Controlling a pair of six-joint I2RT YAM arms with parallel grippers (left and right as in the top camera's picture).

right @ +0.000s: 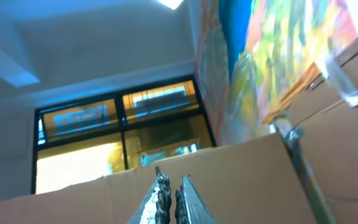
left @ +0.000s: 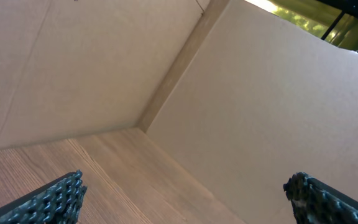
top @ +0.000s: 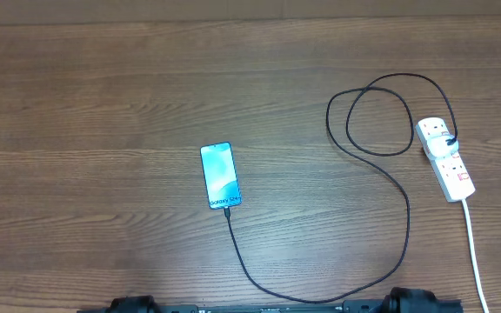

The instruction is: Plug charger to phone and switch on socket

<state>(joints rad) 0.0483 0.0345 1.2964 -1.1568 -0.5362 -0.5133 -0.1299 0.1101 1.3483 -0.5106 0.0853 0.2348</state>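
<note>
The phone lies flat mid-table, light-blue screen up, its "Galaxy S24+" end toward the near edge. The charger cable joins the phone's near end at its connector tip, runs along the near edge, loops and reaches the white plug in the socket, a white power strip at the right. My left gripper is open and empty, facing cardboard walls. My right gripper is shut with nothing in it, pointing up at a window. Both arms sit at the near edge, away from everything.
The thick white cord runs from the socket to the near right edge. A cardboard wall borders the far side of the table. The arm bases sit at the near edge.
</note>
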